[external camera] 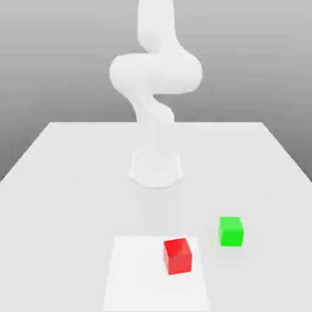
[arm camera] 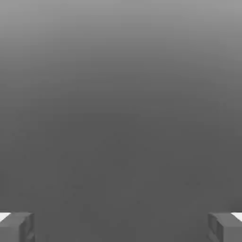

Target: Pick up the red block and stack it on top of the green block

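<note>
My pincer (arm camera: 121, 227) was spread wide: in the hand view my two grey fingertips (arm camera: 16, 226) stood far apart at opposite edges, with nothing between them but plain grey backdrop. I held nothing, and that camera looked out at the grey backdrop rather than down at the work.

Going from near to far in the exterior view, the closest thing was a pale square patch (external camera: 137, 274) lying flat on the table (external camera: 61, 164). The red block (external camera: 178, 256) sat upright on that patch, towards the edge on the exterior view's right. A little farther back and to the exterior view's right stood the green block (external camera: 231, 231), on the bare table just off the patch; the two were near each other but apart, with a clear strip of surface between them. Beyond them rose my white base (external camera: 156, 167), and above it my arm (external camera: 155, 73) curled upwards and ran out of the top of the frame.

I judged that the task had barely begun. The red block was untouched on the table and the green block carried nothing. Everything was left: to bring my hand down over the red block, close on its sides, lift it, carry it the short way across, and set it squarely on the green one before letting go.
</note>
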Available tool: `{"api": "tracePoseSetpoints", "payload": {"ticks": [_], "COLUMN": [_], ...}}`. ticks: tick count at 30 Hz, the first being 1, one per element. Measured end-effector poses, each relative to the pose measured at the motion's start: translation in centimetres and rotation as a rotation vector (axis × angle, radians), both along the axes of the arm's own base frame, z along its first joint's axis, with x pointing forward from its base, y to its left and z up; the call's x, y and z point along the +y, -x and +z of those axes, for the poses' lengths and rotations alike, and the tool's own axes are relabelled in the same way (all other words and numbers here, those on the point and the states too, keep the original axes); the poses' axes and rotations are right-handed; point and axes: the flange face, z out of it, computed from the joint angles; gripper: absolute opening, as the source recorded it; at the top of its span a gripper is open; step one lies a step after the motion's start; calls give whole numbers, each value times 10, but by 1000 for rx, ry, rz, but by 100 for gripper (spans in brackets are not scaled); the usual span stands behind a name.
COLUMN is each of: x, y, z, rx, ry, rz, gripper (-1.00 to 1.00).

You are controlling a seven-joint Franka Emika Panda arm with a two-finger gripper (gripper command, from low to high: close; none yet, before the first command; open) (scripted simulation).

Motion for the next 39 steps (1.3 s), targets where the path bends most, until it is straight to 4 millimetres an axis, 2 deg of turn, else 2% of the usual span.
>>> {"api": "tracePoseSetpoints", "payload": {"ticks": [4,9,13,17,19,21,25,26,33,39], "x": [10,22,32,39,41,42,41,41,41,42], "y": [-45,-67,-62,-39,-20,-13,-11,-10,-10,-10], "z": [-96,-213,-305,-391,-431,-458,-501,-511,-514,-460], "rx": [151,327,466,606,675,704,712,713,713,713], "ry": [11,28,45,66,78,82,83,83,83,84], "rz": [40,86,124,160,180,187,188,188,188,190], "gripper": [0,0,0,0,0,0,0,-100,-100,-100]}}
